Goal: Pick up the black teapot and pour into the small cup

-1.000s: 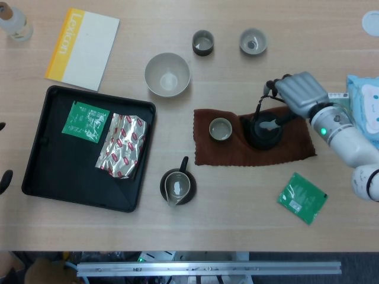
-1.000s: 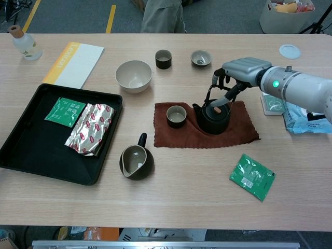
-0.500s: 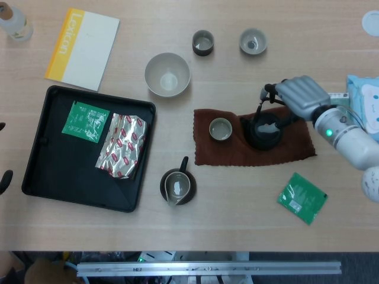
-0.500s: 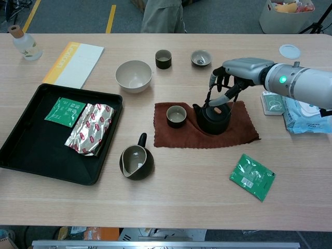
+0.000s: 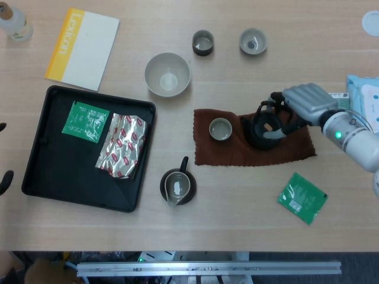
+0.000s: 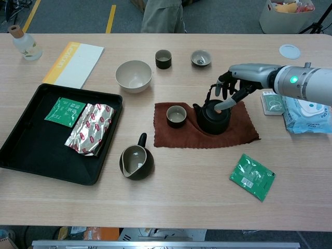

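Note:
The black teapot [image 5: 264,131] [image 6: 212,119] stands on a brown cloth [image 5: 296,148] [image 6: 243,133], its spout toward the small cup [image 5: 220,129] [image 6: 176,115] on the cloth's left end. My right hand [image 5: 303,104] [image 6: 243,79] reaches in from the right. Its fingers curl around the teapot's wire handle and the thumb lies on the lid. The pot's base still sits on the cloth. Only two dark tips of my left hand [image 5: 5,177] show, spread apart at the left edge of the head view, with nothing between them.
A black tray [image 5: 35,177] [image 6: 21,155] with packets lies at left, and a dark pitcher [image 5: 176,186] [image 6: 136,162] stands in front of the cloth. A bowl [image 5: 167,75] and two cups [image 5: 203,42] [image 5: 253,41] stand behind. A green packet [image 5: 302,198] and a blue package [image 5: 367,106] lie at right.
My right hand has slid to the right and a little lower, and its fingers have closed further around the handle. The teapot and the cup have stayed in place.

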Controlling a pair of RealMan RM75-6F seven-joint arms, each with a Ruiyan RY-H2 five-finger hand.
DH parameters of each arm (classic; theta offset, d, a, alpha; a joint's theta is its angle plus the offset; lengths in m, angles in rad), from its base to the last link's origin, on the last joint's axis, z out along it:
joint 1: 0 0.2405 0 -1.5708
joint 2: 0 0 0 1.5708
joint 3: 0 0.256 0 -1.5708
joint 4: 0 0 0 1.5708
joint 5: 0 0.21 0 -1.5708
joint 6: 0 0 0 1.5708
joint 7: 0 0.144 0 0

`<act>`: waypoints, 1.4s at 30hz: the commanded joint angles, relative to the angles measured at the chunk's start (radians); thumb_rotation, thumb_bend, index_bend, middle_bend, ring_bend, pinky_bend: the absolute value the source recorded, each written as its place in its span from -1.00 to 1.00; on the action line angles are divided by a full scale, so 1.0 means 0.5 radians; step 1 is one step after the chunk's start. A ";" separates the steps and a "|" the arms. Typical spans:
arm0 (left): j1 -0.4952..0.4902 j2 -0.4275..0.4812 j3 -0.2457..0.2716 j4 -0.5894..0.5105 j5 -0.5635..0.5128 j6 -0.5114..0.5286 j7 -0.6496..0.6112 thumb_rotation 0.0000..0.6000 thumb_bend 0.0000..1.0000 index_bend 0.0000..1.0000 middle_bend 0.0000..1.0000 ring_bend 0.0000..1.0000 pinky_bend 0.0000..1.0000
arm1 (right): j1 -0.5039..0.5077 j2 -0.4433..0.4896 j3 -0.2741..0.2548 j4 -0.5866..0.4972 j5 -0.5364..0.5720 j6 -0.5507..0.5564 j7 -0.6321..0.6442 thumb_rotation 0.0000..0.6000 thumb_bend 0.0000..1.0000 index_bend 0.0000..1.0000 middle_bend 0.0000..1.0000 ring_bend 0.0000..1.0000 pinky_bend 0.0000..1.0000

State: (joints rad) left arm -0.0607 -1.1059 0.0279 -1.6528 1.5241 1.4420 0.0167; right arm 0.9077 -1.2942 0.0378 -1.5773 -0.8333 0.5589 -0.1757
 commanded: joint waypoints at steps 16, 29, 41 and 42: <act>-0.006 0.000 0.001 -0.012 -0.004 -0.015 0.017 1.00 -0.42 -0.78 -0.69 -0.68 -0.66 | -0.047 0.048 0.104 0.009 -0.096 -0.213 0.401 0.25 -0.71 -0.18 -0.03 -0.21 -0.12; -0.011 0.001 0.000 -0.021 -0.007 -0.024 0.028 1.00 -0.42 -0.78 -0.69 -0.68 -0.66 | -0.080 0.143 0.230 -0.001 -0.198 -0.501 0.749 0.34 -0.61 -0.18 -0.02 -0.15 -0.12; -0.009 0.005 0.000 -0.029 -0.015 -0.023 0.035 1.00 -0.42 -0.78 -0.69 -0.68 -0.66 | -0.155 0.152 0.402 0.058 -0.340 -0.767 1.005 0.34 -0.61 -0.13 0.08 -0.04 -0.12; -0.009 0.005 0.000 -0.030 -0.014 -0.024 0.035 1.00 -0.42 -0.78 -0.69 -0.68 -0.66 | -0.161 0.152 0.413 0.062 -0.347 -0.785 1.020 0.34 -0.61 -0.13 0.08 -0.04 -0.12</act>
State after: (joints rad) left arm -0.0651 -1.1033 0.0280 -1.6679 1.5169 1.4302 0.0343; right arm 0.8356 -1.2175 0.2328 -1.5530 -0.9972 0.1817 0.3201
